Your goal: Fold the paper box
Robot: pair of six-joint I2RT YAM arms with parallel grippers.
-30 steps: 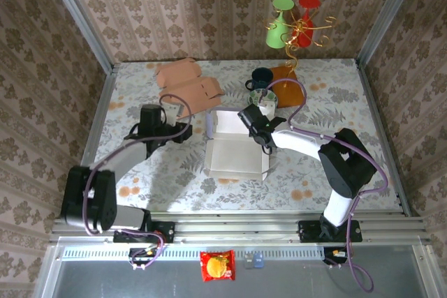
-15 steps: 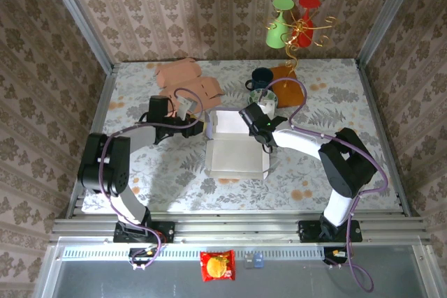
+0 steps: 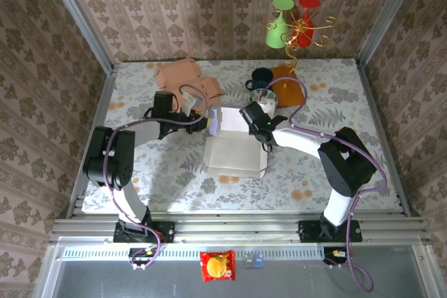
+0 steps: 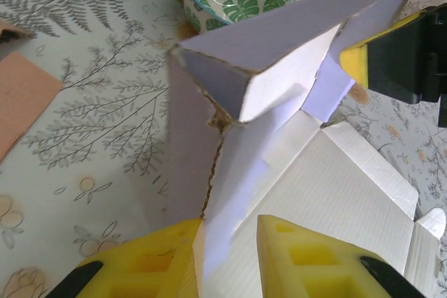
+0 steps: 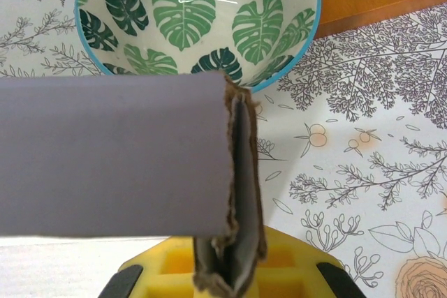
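Two wrist views: right fingers (image 5: 288,259) pinch paper box (image 5: 112,151) flap; left fingers (image 4: 143,259) straddle wall, slightly apart.

No legible text, brand, number or sign showing anywhere. Red snack packet (image 3: 218,266) lying below table edge, carrying printed yellow picture; any lettering too small to read. Paper box (image 3: 234,148) showing plain unprinted faces in top and both wrist views. Leaf-pattern bowl (image 5: 199,15) bearing decoration only; small blue mark by its rim in left wrist view being cut off, unreadable.
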